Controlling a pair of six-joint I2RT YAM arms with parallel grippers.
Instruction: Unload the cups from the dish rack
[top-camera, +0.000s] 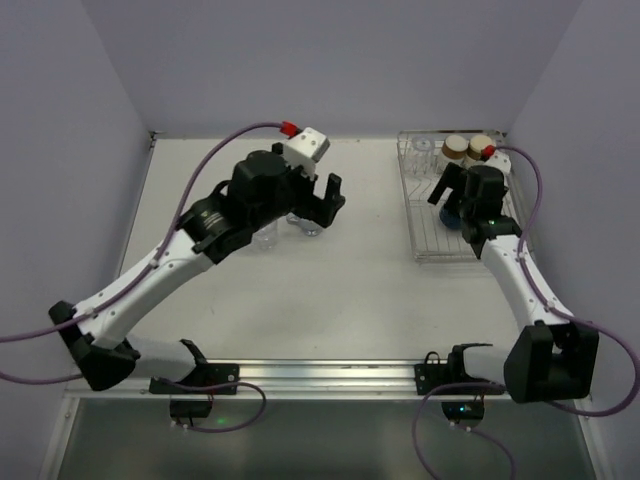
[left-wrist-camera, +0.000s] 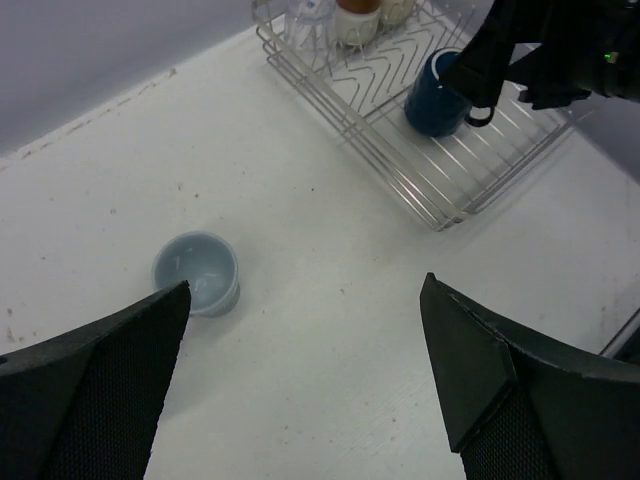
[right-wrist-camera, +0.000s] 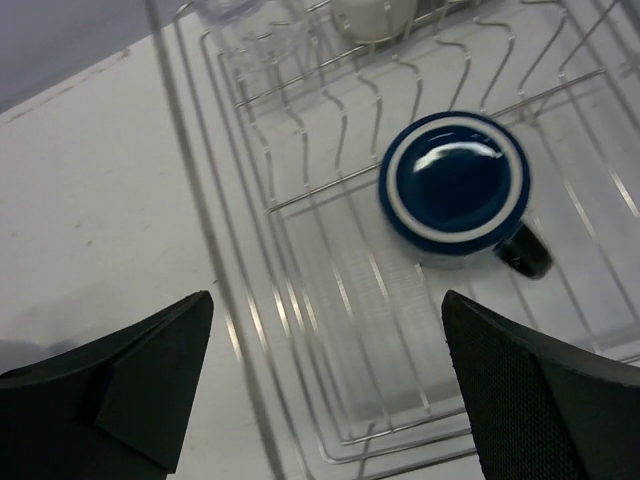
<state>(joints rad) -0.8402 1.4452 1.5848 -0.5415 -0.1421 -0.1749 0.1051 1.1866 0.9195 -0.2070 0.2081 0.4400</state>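
One dark blue mug (right-wrist-camera: 455, 190) sits in the dish rack (top-camera: 425, 250), with two cream cups (top-camera: 467, 147) at the rack's far end. The right gripper (right-wrist-camera: 328, 330) hovers above the rack, pitched down, empty, jaws wide apart, the mug off-centre between them. It should centre first, then come in at a slant, straddling the mug's body clear of the handle and wires. The left gripper (left-wrist-camera: 305, 290), equally spread, hangs over the worktop (top-camera: 350, 280) near a small clear cup (left-wrist-camera: 196, 272).

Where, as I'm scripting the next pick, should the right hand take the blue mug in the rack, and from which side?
Probably across its round body, at a slant from the side the right arm reaches in. The blue mug stands on end in the dish rack, so its sides are free. Keep the grip clear of the handle, which juts sideways.
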